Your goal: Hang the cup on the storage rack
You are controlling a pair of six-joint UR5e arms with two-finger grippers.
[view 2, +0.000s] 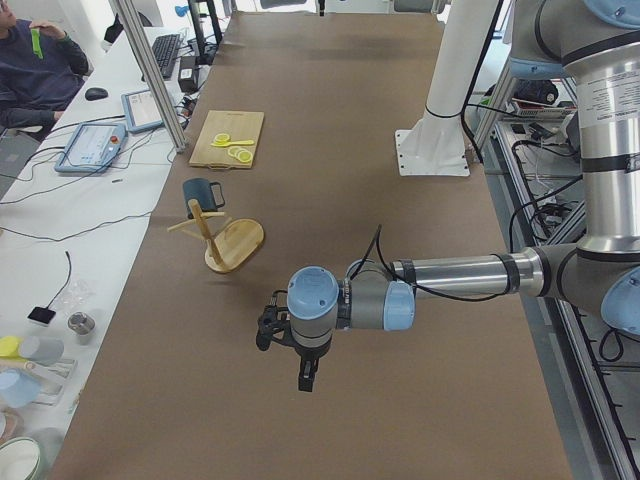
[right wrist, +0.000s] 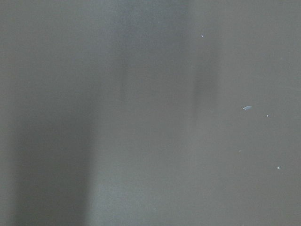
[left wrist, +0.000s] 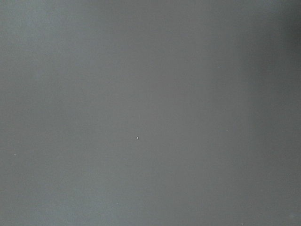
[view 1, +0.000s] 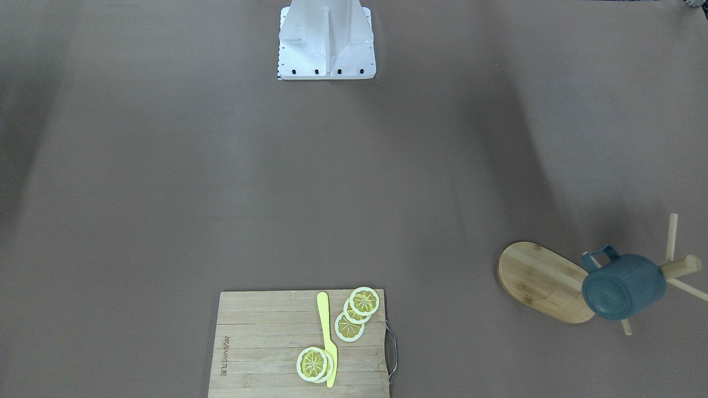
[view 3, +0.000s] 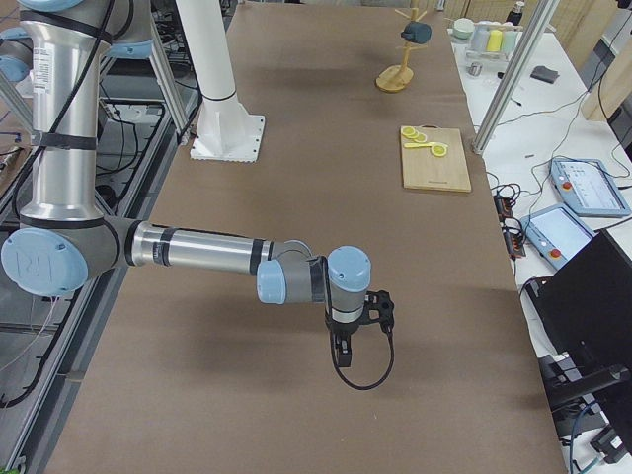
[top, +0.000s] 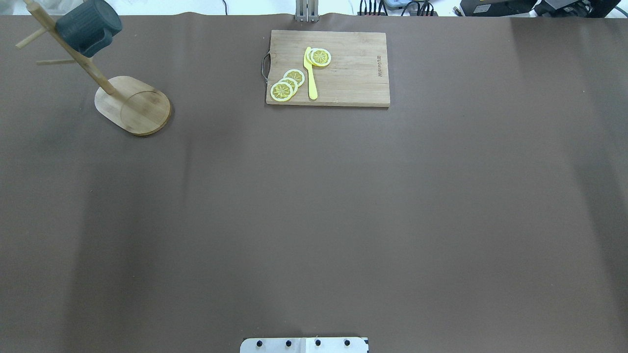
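Cup (view 1: 623, 287) hung on a peg of the storage rack (view 1: 539, 279). Cutting board (view 1: 260, 342) with lemon slices (view 1: 364, 301) sat well apart from the rack. Left gripper (view 2: 305, 377) and right gripper (view 3: 342, 354) hovered far from it too, couldn't tell if either was clenched.

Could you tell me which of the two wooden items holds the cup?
The storage rack with the oval base: the cup hangs on its peg. The rectangular cutting board bears only lemon slices and a knife.
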